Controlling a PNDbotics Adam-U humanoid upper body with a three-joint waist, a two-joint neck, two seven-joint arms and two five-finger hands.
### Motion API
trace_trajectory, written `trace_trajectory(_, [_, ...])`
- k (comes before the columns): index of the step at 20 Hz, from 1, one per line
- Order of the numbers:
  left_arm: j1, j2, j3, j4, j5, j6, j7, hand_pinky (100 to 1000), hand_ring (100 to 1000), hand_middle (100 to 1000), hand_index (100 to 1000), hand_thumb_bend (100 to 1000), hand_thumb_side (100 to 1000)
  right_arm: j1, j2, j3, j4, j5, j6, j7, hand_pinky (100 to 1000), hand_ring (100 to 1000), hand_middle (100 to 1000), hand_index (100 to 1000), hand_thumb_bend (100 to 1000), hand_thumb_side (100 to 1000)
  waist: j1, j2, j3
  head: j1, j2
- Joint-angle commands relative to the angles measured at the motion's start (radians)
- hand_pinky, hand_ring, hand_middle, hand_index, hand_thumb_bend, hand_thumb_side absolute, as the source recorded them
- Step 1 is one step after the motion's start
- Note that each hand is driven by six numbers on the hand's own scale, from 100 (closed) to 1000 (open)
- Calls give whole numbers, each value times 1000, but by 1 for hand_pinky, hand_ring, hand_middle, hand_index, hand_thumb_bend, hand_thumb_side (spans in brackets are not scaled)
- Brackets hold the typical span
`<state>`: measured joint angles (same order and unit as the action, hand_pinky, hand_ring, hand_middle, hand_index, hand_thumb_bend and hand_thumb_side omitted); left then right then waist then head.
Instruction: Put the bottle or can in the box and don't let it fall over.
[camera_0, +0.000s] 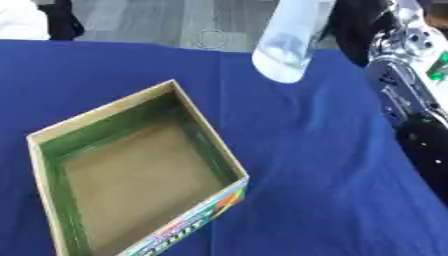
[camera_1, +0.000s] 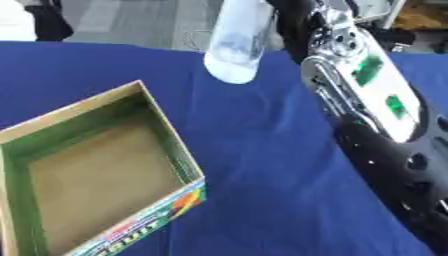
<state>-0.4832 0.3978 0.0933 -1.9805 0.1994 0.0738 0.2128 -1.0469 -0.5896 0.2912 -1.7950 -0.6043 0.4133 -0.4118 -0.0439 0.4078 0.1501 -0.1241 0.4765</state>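
Note:
A clear plastic bottle (camera_0: 286, 45) hangs in the air above the far part of the table, tilted, with its rounded bottom lowest and its top cut off by the upper edge. My right hand (camera_1: 295, 17) shows as a black shape against the bottle's upper part and is shut on it; the fingers themselves are mostly hidden. The open cardboard box (camera_0: 102, 109) stands on the blue table, to the left of and nearer than the bottle. It has green inner walls, a brown floor and a printed front side, and nothing lies in it. My left hand does not show.
My right forearm (camera_1: 372, 95), silver and black with green marks, runs down the right side above the blue tablecloth (camera_0: 332, 180). Beyond the table's far edge are grey floor and a white object (camera_0: 21, 21) at the upper left.

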Motion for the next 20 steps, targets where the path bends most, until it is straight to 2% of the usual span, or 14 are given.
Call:
trace_trajectory(1, [-5,36,25,-20,8,-3,25,1000,1000,1000,809,100,608,-25,10,-4,-62,7,20,-9,1000,1000,1000,176,100,470,2,-37,0,-1,12])
trace_trajectory(5, [-5,37,61,-20,20,-9,83,1000,1000,1000,808,100,615,-28,53,4,-87,16,46,-19,1000,1000,1000,176,100,470,0,-56,3,-11,33])
trace_trajectory(13, [-2,39,107,-20,30,21,164,1000,1000,1000,809,100,624,-14,126,13,-112,39,70,-40,1000,1000,1000,176,100,470,-5,-85,-1,-16,66])
trace_trajectory(20, [-12,34,151,-20,29,21,224,1000,1000,1000,808,100,634,9,186,19,-137,151,53,-77,1000,1000,1000,176,100,470,-1,-91,4,-30,78])
